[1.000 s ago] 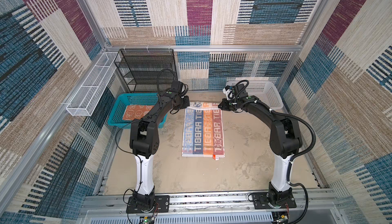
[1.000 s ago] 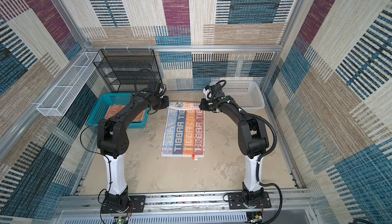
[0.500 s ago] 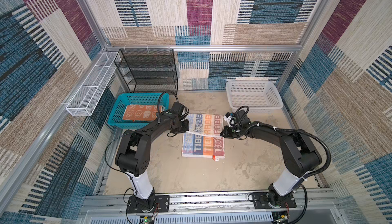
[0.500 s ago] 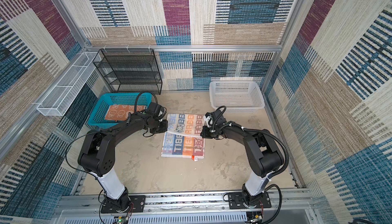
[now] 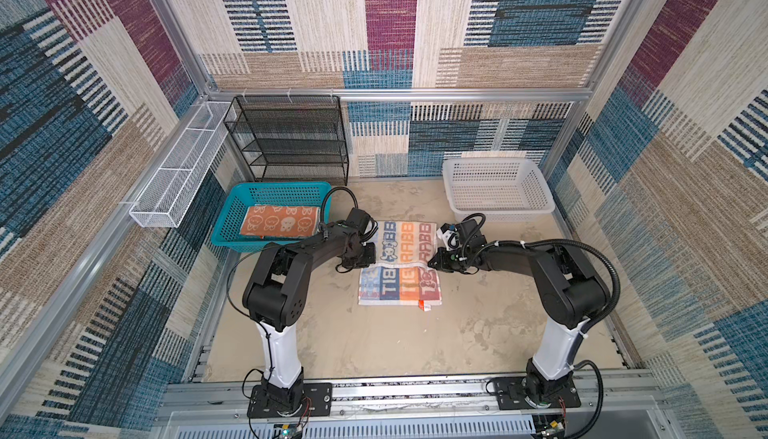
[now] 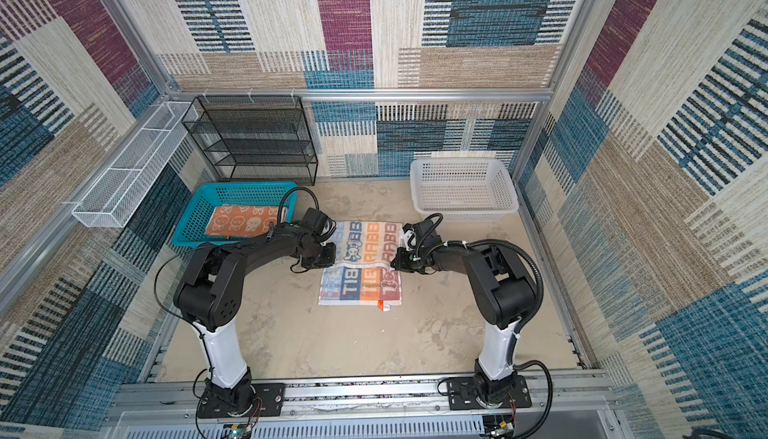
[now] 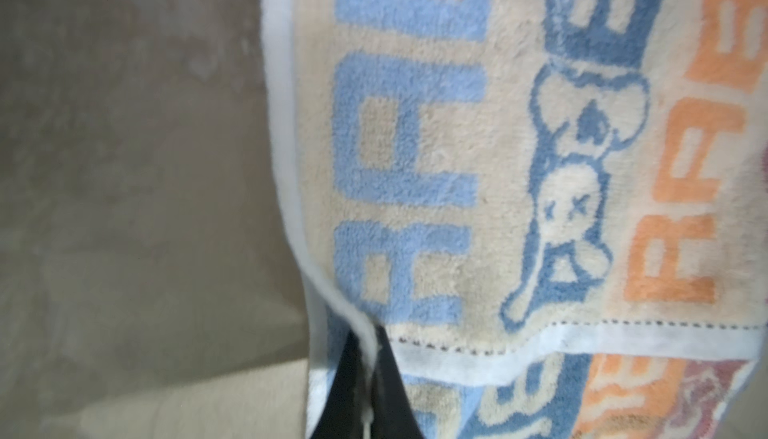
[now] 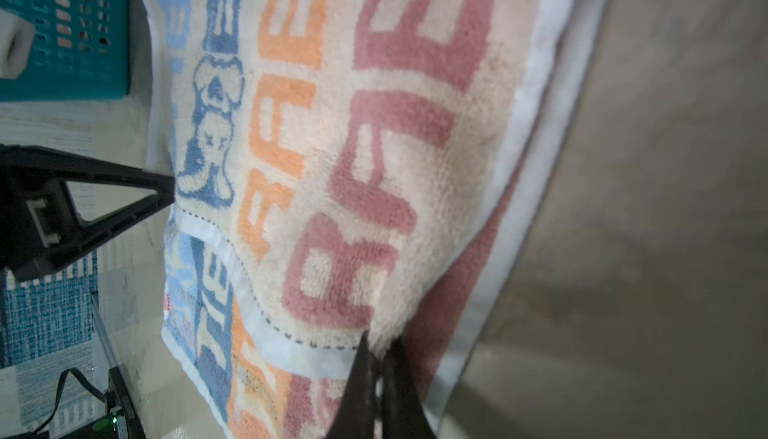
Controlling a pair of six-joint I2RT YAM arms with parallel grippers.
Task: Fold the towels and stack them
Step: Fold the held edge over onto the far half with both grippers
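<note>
Tips partly buried in terry, the left pincer (image 7: 368, 335) and right pincer (image 8: 380, 339) each clamp a corner of the whitish RABBIT towel (image 5: 401, 268), half folded over itself mid surface (image 5: 374, 345), lettered blue, orange, pink.

This looks like a robot test cell in a lab. An aluminium frame (image 5: 399, 93) encloses a sandy counter (image 5: 374, 345), with patchwork woven fabric on the walls (image 5: 390, 9). The left arm (image 5: 286, 275) and the right arm (image 5: 569, 291) are bolted to a metal rail (image 5: 415, 391). At the back are a black mesh rack (image 5: 291, 138), a white wire tray (image 5: 178, 179), a teal basket (image 5: 232, 216) and a white basket (image 5: 503, 210).
</note>
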